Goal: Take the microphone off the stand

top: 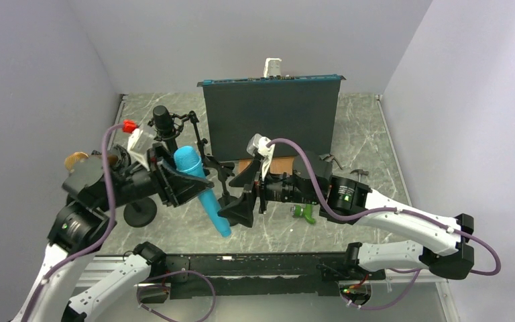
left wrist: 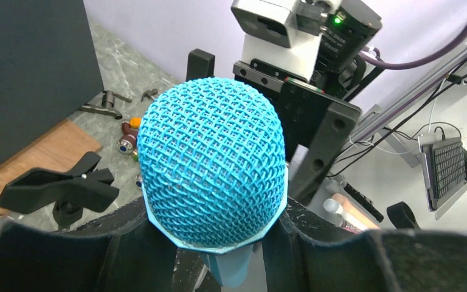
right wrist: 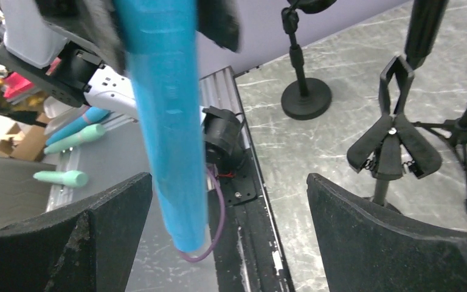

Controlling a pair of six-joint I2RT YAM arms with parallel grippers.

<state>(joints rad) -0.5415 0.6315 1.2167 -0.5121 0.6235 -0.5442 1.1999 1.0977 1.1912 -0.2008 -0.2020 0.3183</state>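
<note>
Arm bases are seen along the near edge of the desk (top: 369, 141) in the top view. Just beyond them the microphone (top: 204, 194) is held clenched by the left claw (top: 174, 178), gripped just under the blue head. Its long axis runs far-left to near-right, with the head pointed far and the tail pointed near, slightly right and tilted down toward the desk. Just right of the tail the right claw (top: 247, 193) is parked with jaws spread wide and nothing held. The stand (top: 226, 188) is seen between microphone and right claw, and the microphone looks clear of it.

Left wrist view: the mesh head (left wrist: 211, 176) fills the frame and is pinched at the neck between both pads (left wrist: 127, 243). The clip (left wrist: 58, 190) lies left and farther off, empty and untouched.

Right wrist view: the microphone body (right wrist: 167, 121) is framed between the open fingers (right wrist: 97, 243), nearer the one at frame left, with no contact seen. The empty clip (right wrist: 395, 143) stands at right, well apart.

Removal is judged done, with the load carried by the left arm alone. A handover to the right claw is expected next.
</note>
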